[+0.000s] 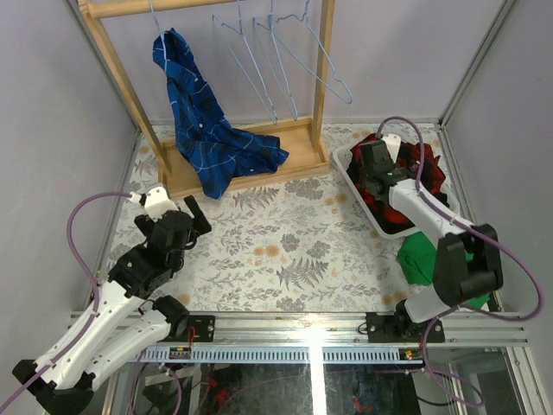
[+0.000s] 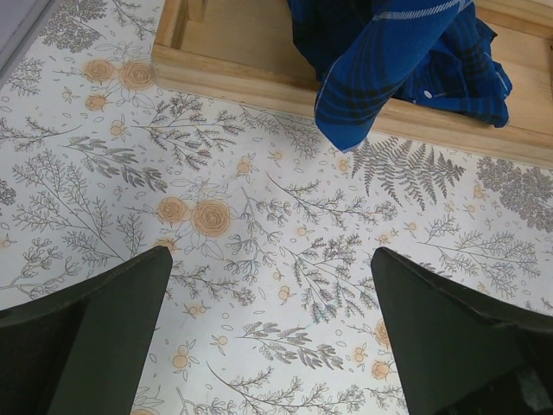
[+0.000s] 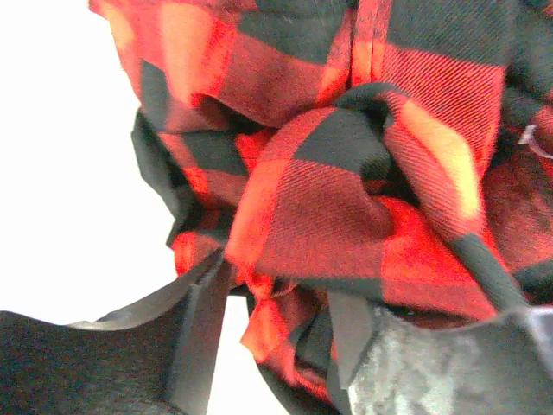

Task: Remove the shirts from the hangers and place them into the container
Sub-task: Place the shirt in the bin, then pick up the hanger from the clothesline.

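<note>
A blue plaid shirt (image 1: 203, 130) hangs from a light-blue hanger (image 1: 155, 22) on the rack, its lower half spilling onto the rack base; the left wrist view shows its hem (image 2: 389, 52). Three bare hangers (image 1: 268, 69) hang to its right. The white container (image 1: 347, 166) at the right holds a bunched red-and-black plaid shirt (image 1: 423, 169). My right gripper (image 1: 373, 177) reaches down into it. Its fingers stand apart (image 3: 281, 281), a fold of the red shirt (image 3: 346, 173) lies between them, and white shows beside the left finger. My left gripper (image 1: 194, 220) is open over the floral tablecloth (image 2: 270, 252), holding nothing.
The wooden rack base (image 1: 259, 151) and its uprights stand at the back, and the base's edge (image 2: 233, 78) is just ahead of the left gripper. A flat green cloth (image 1: 421, 257) lies near the right arm. Grey walls close in both sides.
</note>
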`<state>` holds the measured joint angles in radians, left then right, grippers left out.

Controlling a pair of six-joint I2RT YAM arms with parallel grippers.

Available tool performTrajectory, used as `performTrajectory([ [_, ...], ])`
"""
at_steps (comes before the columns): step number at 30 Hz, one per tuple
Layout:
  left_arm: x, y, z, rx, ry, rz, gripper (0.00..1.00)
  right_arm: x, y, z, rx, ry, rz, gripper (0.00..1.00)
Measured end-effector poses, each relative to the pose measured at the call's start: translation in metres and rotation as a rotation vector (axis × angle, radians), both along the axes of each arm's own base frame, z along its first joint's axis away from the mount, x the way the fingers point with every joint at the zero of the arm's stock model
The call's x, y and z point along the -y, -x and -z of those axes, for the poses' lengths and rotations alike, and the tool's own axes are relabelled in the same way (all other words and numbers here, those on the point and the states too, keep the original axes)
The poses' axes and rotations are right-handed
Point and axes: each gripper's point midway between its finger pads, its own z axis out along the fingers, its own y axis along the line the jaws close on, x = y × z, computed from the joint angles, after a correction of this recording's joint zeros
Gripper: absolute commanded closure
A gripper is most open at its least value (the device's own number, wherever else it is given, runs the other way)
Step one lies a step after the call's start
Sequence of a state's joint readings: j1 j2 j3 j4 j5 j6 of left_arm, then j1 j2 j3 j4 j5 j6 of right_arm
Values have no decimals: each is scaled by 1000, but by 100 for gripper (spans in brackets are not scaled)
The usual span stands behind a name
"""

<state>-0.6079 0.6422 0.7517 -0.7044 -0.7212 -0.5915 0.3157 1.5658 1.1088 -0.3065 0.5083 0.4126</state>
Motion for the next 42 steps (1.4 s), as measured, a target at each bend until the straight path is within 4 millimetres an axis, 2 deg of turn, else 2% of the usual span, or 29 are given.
performTrajectory([
  [3, 0, 0, 1, -3, -3, 1, 0, -7, 2, -34, 65, -52, -43, 36],
  [6, 0, 0, 1, -3, -4, -1, 0, -16, 7, -74, 147, -114, -96, 35],
  [8, 0, 0, 1, -3, -4, 0, 0, -21, 12, -92, 186, -147, -127, 35],
  [12, 0, 0, 1, -4, -3, 2, 0, -23, 23, -123, 263, -183, -159, 36],
  [15, 0, 0, 1, -4, -3, 2, 0, -15, 31, -137, 315, -175, -141, 42],
  [18, 0, 0, 1, -5, -2, 3, 0, 1, 39, -138, 347, -138, -80, 52],
  [20, 0, 0, 1, -5, -2, 3, 0, 11, 41, -128, 340, -115, -36, 56],
  [24, 0, 0, 1, -4, -1, 3, 0, 19, 36, -77, 215, -111, 9, 66],
  [26, 0, 0, 0, -2, 1, 4, 0, 18, 32, -47, 125, -118, 7, 63],
  [28, 0, 0, 0, 0, 3, 4, 0, 13, 32, -18, 31, -124, -7, 53],
  [31, 0, 0, 0, 0, 3, 4, 0, 6, 38, 7, -76, -138, -39, 41],
  [33, 0, 0, 0, 1, 3, 4, 0, 2, 39, 3, -85, -150, -58, 33],
  [35, 0, 0, 0, 1, 3, 4, 0, 0, 36, -14, -50, -159, -74, 28],
  [39, -1, 0, 0, 0, 3, 1, 0, -3, 38, -66, 85, -189, -121, 23],
  [42, -1, 0, 0, 0, 3, 1, 0, -15, 48, -105, 197, -257, -201, 21],
])
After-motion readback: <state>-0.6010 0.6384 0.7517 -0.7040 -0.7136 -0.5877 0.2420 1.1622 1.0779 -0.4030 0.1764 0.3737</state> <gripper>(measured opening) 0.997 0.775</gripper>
